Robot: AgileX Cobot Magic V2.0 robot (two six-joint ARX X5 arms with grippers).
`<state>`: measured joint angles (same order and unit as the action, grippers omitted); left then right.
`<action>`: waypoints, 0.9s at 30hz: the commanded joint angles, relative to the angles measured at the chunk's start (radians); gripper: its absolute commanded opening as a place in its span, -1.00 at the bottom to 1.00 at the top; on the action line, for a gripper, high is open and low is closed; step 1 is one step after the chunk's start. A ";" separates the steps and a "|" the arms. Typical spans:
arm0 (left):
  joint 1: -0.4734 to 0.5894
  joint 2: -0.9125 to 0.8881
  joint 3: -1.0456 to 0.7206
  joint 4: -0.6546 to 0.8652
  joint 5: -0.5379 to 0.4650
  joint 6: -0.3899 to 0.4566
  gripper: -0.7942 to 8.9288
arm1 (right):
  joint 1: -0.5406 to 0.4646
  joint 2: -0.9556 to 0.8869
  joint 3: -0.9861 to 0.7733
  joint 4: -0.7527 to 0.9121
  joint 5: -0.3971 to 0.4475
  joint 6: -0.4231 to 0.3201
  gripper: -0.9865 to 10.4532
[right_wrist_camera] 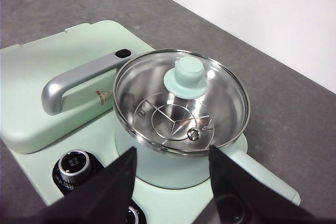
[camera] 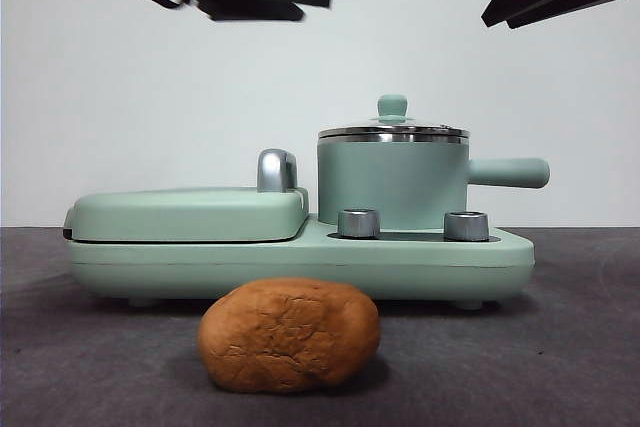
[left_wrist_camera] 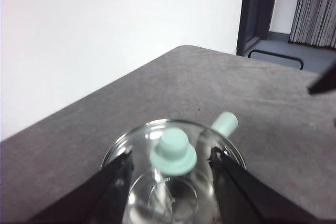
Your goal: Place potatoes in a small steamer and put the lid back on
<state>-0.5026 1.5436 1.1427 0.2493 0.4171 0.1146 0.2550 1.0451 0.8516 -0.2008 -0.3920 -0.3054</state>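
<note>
Appliance base (camera: 300,252): mint-green, long and low, standing on the counter on small feet.
Grill plate (camera: 190,213): flat, mint-green, closed, on one side of the base.
Grill handle (right_wrist_camera: 79,80): silver bar, arched over the cover.
Knobs (camera: 358,223): two steel dials on the base's front ledge.
Counter (camera: 560,347): dark grey, matte.
Wall (camera: 150,97): plain white.

Brown potato, oval with cracked skin, lies on the grey counter (camera: 560,347) in front of the cooker; mint-green steamer pot (camera: 392,185) sits upright behind it, side handle pointing sideways, clear glass lid (right_wrist_camera: 181,100) with green knob closed on its rim.
</note>
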 commanded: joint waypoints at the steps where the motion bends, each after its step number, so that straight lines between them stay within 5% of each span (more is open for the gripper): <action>1: -0.018 0.098 0.107 0.000 -0.002 -0.051 -0.40 | 0.005 0.006 0.020 0.005 0.000 0.018 -0.44; 11: -0.061 0.335 0.318 -0.026 -0.002 -0.016 -0.39 | 0.005 0.006 0.020 0.005 0.000 0.018 -0.44; 27: -0.066 0.439 0.339 -0.016 -0.002 0.029 -0.25 | 0.005 0.006 0.020 0.005 0.000 0.037 -0.44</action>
<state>-0.5606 1.9507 1.4559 0.2260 0.4171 0.1207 0.2550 1.0451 0.8520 -0.2012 -0.3916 -0.2825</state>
